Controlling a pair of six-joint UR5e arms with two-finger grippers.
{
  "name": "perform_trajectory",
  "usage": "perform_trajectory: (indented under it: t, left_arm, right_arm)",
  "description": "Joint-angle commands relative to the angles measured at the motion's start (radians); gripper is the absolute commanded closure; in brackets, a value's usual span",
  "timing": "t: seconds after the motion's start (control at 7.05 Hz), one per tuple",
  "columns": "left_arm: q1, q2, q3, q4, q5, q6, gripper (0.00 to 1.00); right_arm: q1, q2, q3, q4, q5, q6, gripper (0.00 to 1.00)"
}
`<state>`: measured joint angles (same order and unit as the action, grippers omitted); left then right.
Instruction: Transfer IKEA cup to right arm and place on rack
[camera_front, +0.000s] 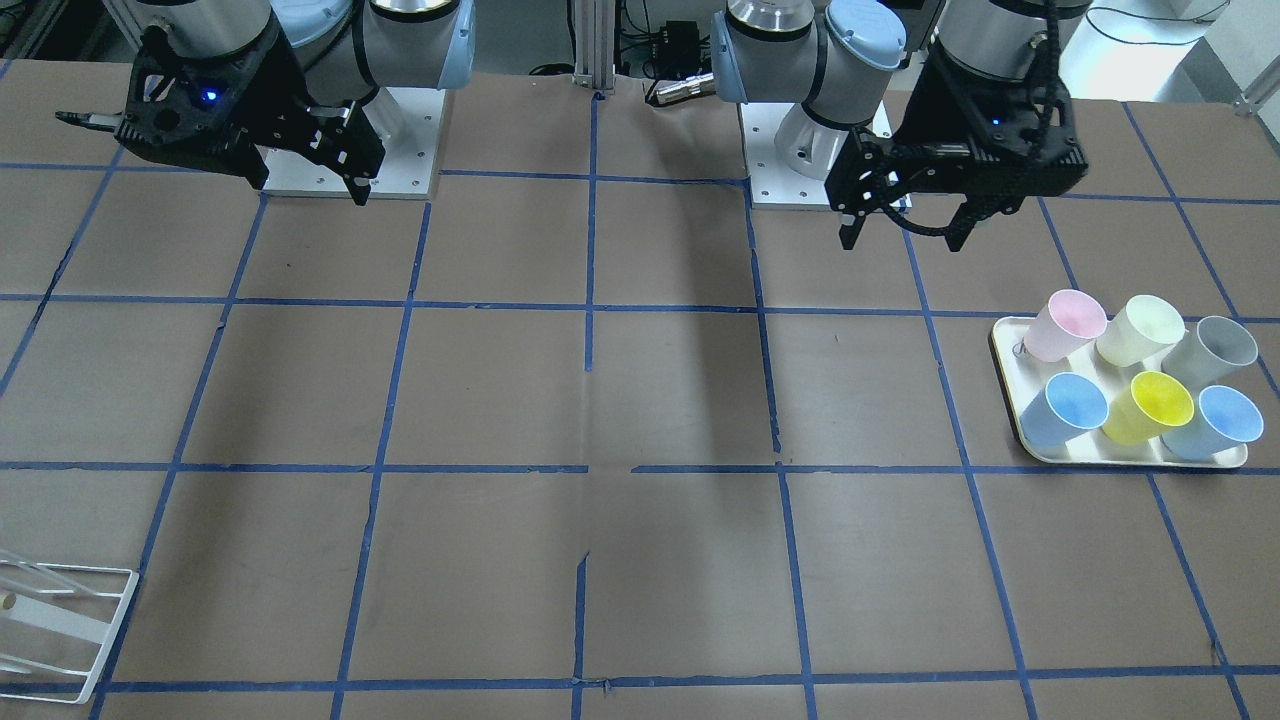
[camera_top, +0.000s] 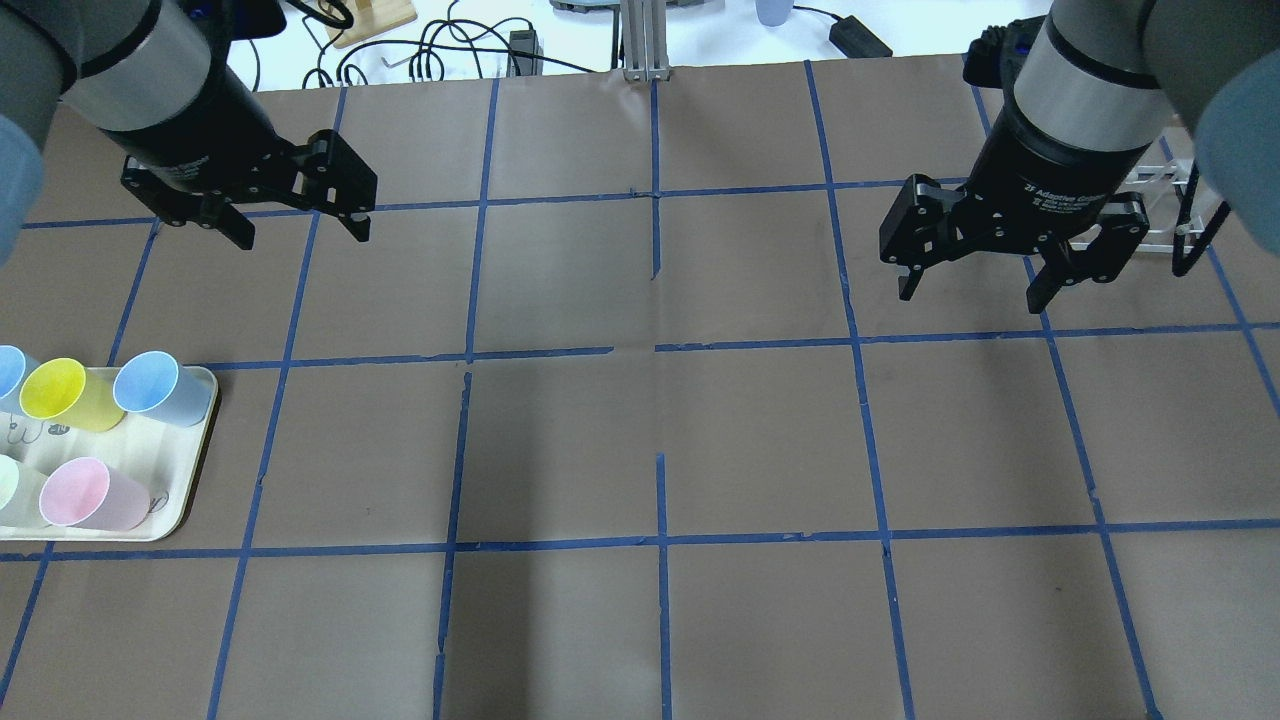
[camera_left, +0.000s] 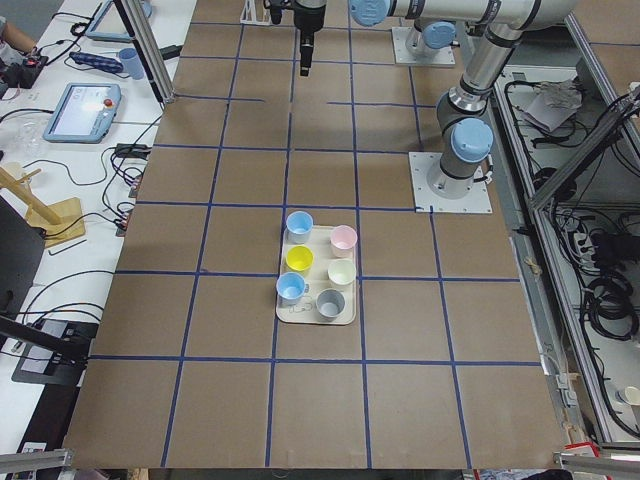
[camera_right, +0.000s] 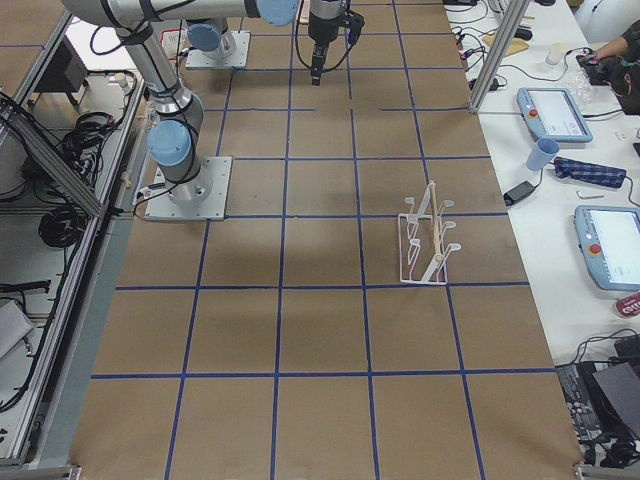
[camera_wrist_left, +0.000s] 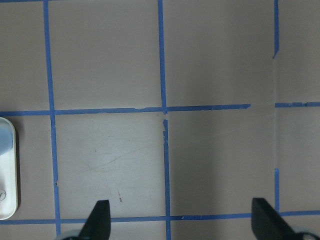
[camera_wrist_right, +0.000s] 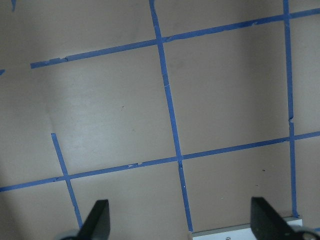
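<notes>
Fingers (camera_wrist_left: 98, 220) apart on left gripper (camera_top: 303, 235) and right gripper (camera_top: 970, 298), both empty; grey cup (camera_front: 1212, 350) at tray's (camera_front: 1004, 372) 2 o'clock crowds cream cup (camera_front: 1140, 330), which a grasp could topple.

The table (camera_top: 560, 440) is covered in brown paper, marked into squares by a grid of blue tape (camera_top: 662, 600). Even light from above leaves only soft shadows (camera_front: 720, 330) across it. In the exterior right view a white bench (camera_right: 600, 330) runs along the table's right side, bearing 2 blue-rimmed tablets (camera_right: 553, 113) and a blue cup (camera_right: 541, 153). An aluminium post (camera_right: 497, 55) rises near the far end. Black cable bundles (camera_right: 45, 125) lie at the left.
</notes>
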<state>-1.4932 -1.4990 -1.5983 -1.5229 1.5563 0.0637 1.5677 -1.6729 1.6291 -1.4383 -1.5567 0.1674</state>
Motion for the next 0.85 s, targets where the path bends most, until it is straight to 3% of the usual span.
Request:
perform_trajectory:
  t: [0.0, 0.43, 0.71]
  left_arm:
    - [0.181, -0.009, 0.0, -0.003, 0.008, 0.283, 0.0]
    - [0.568, -0.033, -0.076, 0.016, 0.013, 0.797, 0.0]
    - [0.723, -0.111, -0.152, 0.256, 0.002, 1.04, 0.0]
  right_arm:
    - [0.0, -0.001, 0.0, 0.004, -0.002, 0.003, 0.0]
    - [0.0, 0.001, 0.0, 0.006, -0.005, 0.003, 0.0]
    - [0.0, 0.004, 0.002, -0.001, 0.01, 0.006, 0.0]
